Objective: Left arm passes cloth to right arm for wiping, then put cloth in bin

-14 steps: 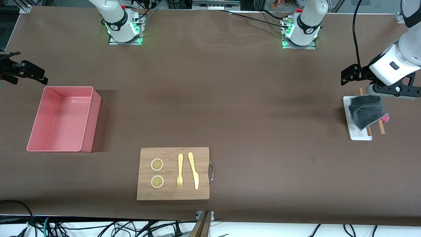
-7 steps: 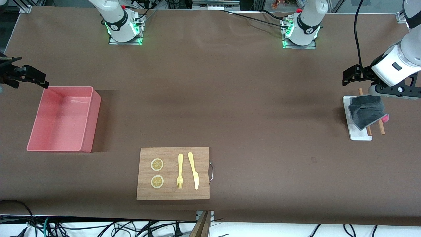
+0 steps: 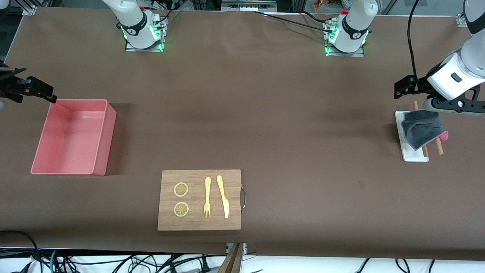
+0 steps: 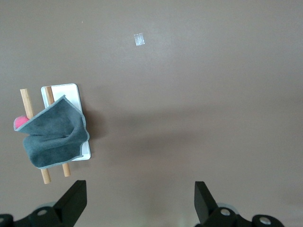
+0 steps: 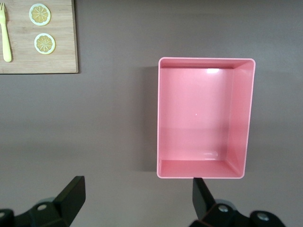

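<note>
The dark grey cloth (image 3: 421,128) (image 4: 54,137), with a pink patch (image 3: 444,135) at one edge, lies draped over two wooden sticks (image 4: 45,175) on a small white tray (image 3: 415,156) at the left arm's end of the table. My left gripper (image 3: 452,106) (image 4: 139,198) hangs open over the table beside the tray, holding nothing. The pink bin (image 3: 104,140) (image 5: 199,118) stands empty at the right arm's end. Beside the bin, my right gripper (image 3: 15,89) (image 5: 137,198) hovers open over bare table with nothing in it.
A wooden board (image 3: 199,178) (image 5: 47,64) with a metal handle lies near the front edge, carrying two lemon slices (image 3: 181,189), a yellow fork (image 3: 207,197) and a yellow knife (image 3: 223,197). A tiny clear scrap (image 4: 138,39) lies on the brown tabletop.
The left arm's hand has stayed almost still over the tray's end. The right gripper has shifted a little toward the bin. Both stay open.
</note>
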`<control>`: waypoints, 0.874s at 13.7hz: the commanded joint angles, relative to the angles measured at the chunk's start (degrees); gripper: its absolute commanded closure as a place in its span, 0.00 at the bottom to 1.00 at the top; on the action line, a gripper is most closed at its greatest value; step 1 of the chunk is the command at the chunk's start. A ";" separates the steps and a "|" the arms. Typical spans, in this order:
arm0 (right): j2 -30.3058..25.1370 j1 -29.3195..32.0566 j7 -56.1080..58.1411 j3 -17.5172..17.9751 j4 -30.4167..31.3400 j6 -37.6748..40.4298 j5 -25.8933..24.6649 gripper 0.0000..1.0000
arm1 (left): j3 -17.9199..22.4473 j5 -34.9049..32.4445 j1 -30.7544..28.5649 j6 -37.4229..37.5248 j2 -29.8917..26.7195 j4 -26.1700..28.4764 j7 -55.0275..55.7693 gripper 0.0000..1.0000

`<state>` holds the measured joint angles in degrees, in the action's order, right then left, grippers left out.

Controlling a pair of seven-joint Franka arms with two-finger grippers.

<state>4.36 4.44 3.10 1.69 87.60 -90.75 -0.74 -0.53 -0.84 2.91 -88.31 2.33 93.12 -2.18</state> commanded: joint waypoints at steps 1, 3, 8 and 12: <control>0.57 0.39 0.41 0.24 -1.38 0.40 -0.32 0.00 | -0.26 0.14 0.07 0.24 0.83 -0.31 -0.11 0.00; 0.57 0.48 0.76 0.24 -1.38 0.40 -0.32 0.00 | -0.26 -0.56 0.08 2.87 2.31 -0.31 -0.20 0.00; 0.57 0.48 1.03 0.24 -1.38 0.40 -0.41 0.00 | -0.35 -11.46 0.43 4.11 8.72 -0.31 -0.11 0.00; 0.57 0.48 0.94 0.24 -1.38 0.40 -0.32 0.00 | -0.53 -30.48 4.55 3.67 18.99 -0.49 1.29 0.00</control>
<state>4.46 4.44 3.11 1.69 87.57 -90.76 -0.74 -1.02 -22.97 4.41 -85.16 15.72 93.86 -2.18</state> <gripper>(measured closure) 0.000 0.000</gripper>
